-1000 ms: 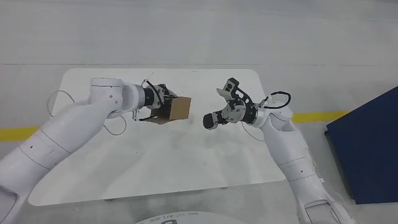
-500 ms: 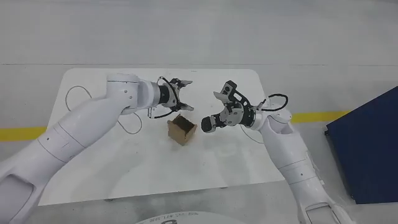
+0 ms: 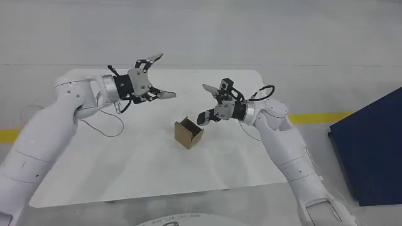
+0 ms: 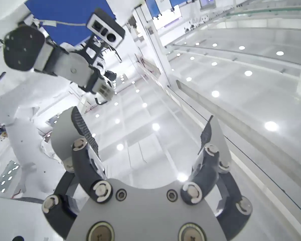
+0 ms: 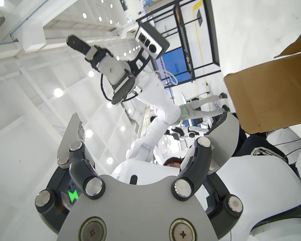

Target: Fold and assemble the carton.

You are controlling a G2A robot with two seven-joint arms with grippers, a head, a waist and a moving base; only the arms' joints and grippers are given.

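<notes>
A small brown carton [image 3: 188, 132] sits on the white table [image 3: 125, 169] near its middle, open side up and skewed, with no gripper touching it. My left gripper [image 3: 164, 75] hangs open to the carton's far left, above the table; its empty fingers [image 4: 84, 126] spread wide in the left wrist view. My right gripper [image 3: 205, 104] is open just right of the carton and slightly beyond it. One cardboard wall of the carton [image 5: 273, 88] lies close beside the right gripper [image 5: 145, 131]. The left arm's gripper [image 5: 110, 68] shows farther off.
A thin cable [image 3: 107, 124] loops over the table's left part near my left arm. A dark blue panel [image 3: 370, 144] stands off the table to the right. Bare tabletop lies in front of the carton.
One second ago my left gripper held the carton above the table. It let go, the carton came down onto the table, and the left gripper drew back left. The right gripper edged towards the carton.
</notes>
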